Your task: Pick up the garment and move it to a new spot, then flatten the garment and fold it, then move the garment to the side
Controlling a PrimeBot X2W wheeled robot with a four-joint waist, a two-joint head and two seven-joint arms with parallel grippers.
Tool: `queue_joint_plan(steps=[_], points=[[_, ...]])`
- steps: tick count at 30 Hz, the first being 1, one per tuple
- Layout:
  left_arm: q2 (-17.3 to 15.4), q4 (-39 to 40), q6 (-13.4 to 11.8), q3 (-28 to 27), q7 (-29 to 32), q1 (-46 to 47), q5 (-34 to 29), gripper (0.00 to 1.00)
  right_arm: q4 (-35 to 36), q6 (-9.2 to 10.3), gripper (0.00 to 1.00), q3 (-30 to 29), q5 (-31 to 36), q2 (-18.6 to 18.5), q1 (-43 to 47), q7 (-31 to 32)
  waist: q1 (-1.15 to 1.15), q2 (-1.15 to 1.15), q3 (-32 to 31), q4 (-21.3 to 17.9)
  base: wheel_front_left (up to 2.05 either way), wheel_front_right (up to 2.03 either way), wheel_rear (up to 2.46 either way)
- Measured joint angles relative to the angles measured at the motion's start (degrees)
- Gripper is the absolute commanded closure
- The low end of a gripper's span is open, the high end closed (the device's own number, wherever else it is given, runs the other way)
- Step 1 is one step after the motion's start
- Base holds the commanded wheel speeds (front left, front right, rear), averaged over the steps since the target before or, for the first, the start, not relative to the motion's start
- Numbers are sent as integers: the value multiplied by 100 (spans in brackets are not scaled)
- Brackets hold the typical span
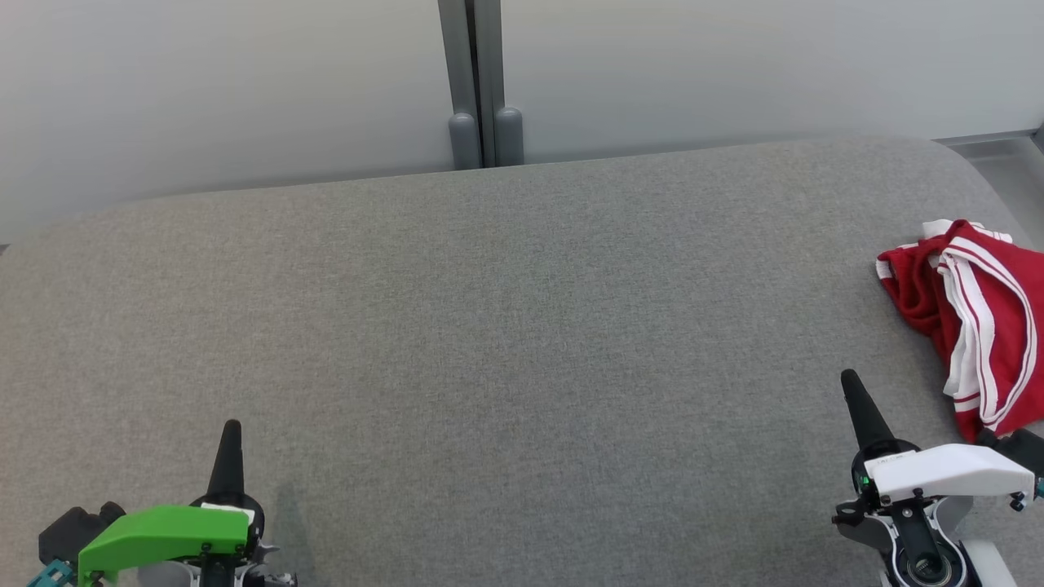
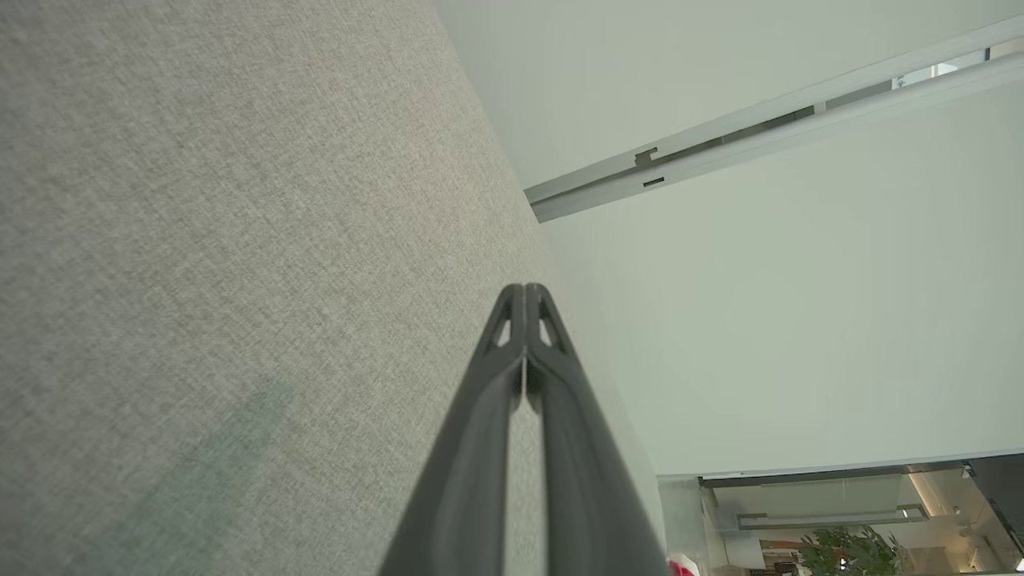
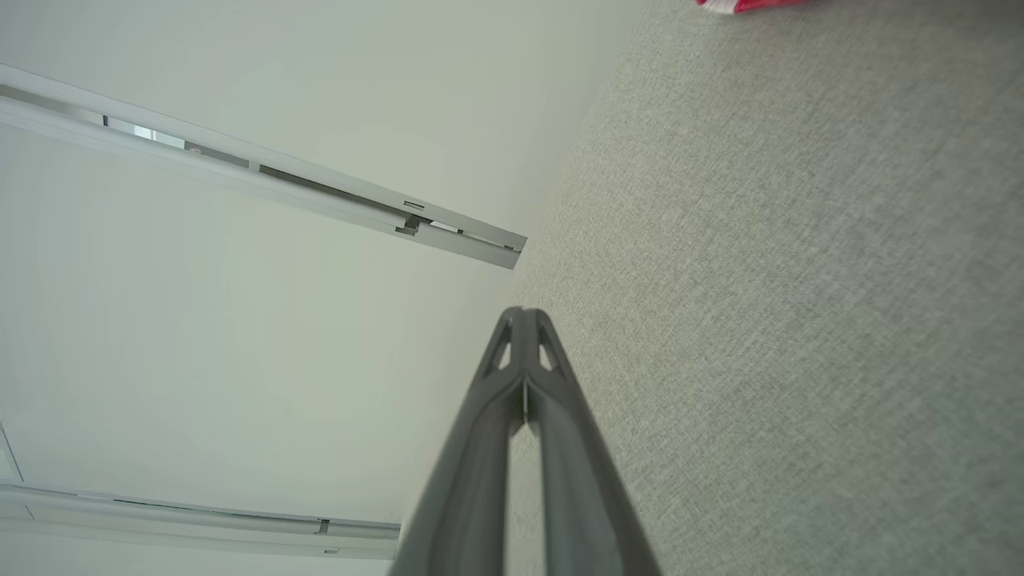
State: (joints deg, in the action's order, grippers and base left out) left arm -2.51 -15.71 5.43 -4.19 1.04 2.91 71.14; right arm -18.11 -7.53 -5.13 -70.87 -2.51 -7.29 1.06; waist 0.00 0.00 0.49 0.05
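grey fabric surface [image 1: 522,342] takes most of what i see from the head camera. it is wide, with rounded far corners, and it runs from side to side in front of me. behind it stands a pale wall [image 1: 204,90], divided in the middle by a grey upright post [image 1: 479,73].

the garment [image 1: 975,318] lies on the surface at the far right, close to the right edge. it is red with white stripes and folded into a loose bundle, and the picture border cuts off a part of it.

the left gripper [image 1: 231,432] is at the lower left, over the bare surface and well apart from the garment. in its wrist view the two dark fingers [image 2: 476,448] meet at the tips, with nothing between them. the right gripper [image 1: 852,383] is at the lower right, near the lower end of the garment but apart from it. its fingers [image 3: 476,464] are also pressed together and hold nothing.

a green cover [image 1: 163,530] sits on the left wrist and a white cover [image 1: 946,471] on the right wrist.
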Motion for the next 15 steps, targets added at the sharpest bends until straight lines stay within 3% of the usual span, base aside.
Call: queue_joint_plan(steps=[15], points=[[-5, 56, 65, -87, 193, 113, 742, 100, 142, 1, 100, -47, -757, -8, 34, 197, 0, 0, -10, -2, 0, 0, 0]])
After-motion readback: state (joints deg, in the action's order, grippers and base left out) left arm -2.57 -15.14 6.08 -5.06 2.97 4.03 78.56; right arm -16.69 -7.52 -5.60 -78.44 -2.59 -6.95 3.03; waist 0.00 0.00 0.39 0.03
